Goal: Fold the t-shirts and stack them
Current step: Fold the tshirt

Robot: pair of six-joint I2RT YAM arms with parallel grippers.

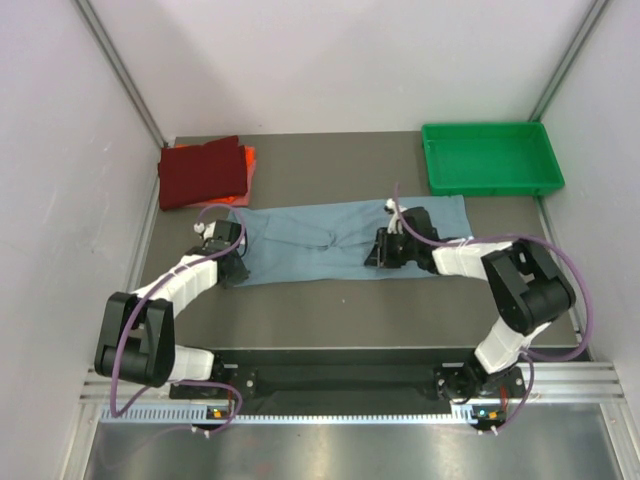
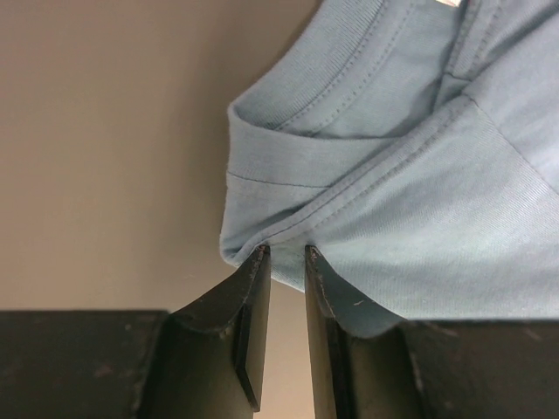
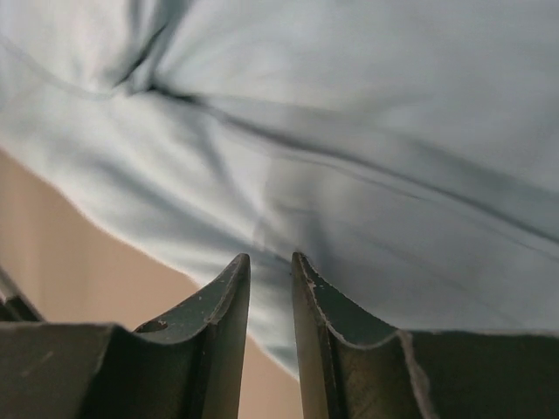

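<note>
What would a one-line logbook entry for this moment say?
grey-blue t-shirt lying on table | left gripper, right gripper at its near edge | jaws narrow, grip unclear

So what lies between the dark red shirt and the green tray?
The orange shirt's edge beside the dark red shirt, then bare table up to the green tray, in the top view.

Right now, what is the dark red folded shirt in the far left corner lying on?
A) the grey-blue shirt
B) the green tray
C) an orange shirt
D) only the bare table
C: an orange shirt peeks out from under the right edge of the dark red shirt; the green tray and the grey-blue shirt lie apart from it.
</note>
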